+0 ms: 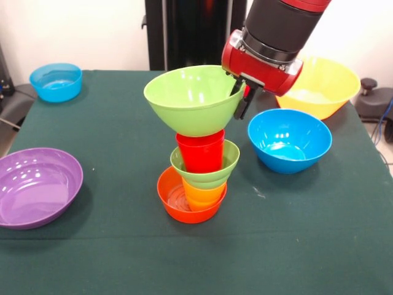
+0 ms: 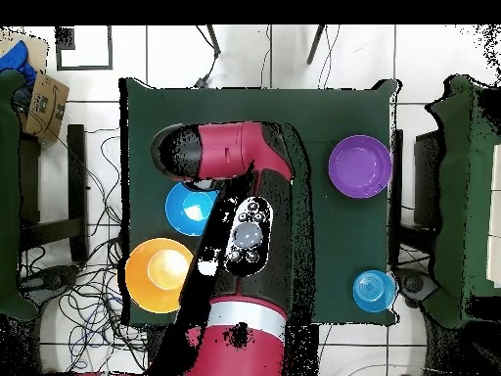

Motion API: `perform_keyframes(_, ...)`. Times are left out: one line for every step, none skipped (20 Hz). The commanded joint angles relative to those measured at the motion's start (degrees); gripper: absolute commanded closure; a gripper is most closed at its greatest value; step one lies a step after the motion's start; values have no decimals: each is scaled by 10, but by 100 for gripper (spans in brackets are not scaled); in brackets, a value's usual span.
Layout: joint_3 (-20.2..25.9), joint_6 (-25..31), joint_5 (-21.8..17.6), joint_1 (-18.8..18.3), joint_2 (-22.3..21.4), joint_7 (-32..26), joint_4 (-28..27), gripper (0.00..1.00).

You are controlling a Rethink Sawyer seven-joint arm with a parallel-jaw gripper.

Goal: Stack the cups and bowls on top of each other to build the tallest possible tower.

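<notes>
Green plastic fills the middle of the front view: the large green bowl (image 1: 195, 98) sits upright on the rim of the red cup (image 1: 201, 152), topping the tower (image 1: 196, 166). Below the red cup come the small green bowl (image 1: 206, 167), the yellow-orange cup (image 1: 203, 196) and the small orange bowl (image 1: 186, 200), which rests on the dark green table (image 1: 123, 246). My pincer (image 1: 241, 98) reaches down at the large green bowl's rim on the picture's right, one dark finger (image 1: 243, 103) outside the wall; it is pinching that rim. Just to the picture's right of the tower stands a big blue bowl (image 1: 289, 140), and behind it the large yellow bowl (image 1: 319, 86). A small blue bowl (image 1: 56, 82) sits at the far corner on the picture's left, and the wide purple bowl (image 1: 37, 186) lies near the left edge.

From overhead, my arm (image 2: 245, 225) covers the tower and the pincer. The purple bowl (image 2: 360, 165), the small blue bowl (image 2: 375, 290), the big blue bowl (image 2: 186, 209) and the large yellow bowl (image 2: 159, 274) show around it.
</notes>
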Motion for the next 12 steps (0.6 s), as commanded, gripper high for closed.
perform_keyframes(42, 56, -22, 6, 25, -21, -18, 100)
perform_keyframes(42, 59, -21, 6, 25, -22, -21, 100)
perform_keyframes(42, 62, -21, 6, 25, -23, -23, 100)
perform_keyframes(42, 68, -22, 6, 27, -24, -28, 100)
perform_keyframes(42, 70, -22, 6, 27, -25, -30, 100)
perform_keyframes(43, 73, -21, 5, 28, -26, -32, 100)
perform_keyframes(44, 75, -21, 4, 28, -28, -35, 100)
perform_keyframes(45, 78, -20, 3, 28, -30, -37, 100)
perform_keyframes(46, 80, -20, 3, 28, -30, -38, 100)
perform_keyframes(46, 83, -20, 3, 27, -31, -39, 100)
perform_keyframes(46, 85, -20, 3, 27, -32, -40, 100)
perform_keyframes(47, 87, -20, 2, 26, -33, -40, 100)
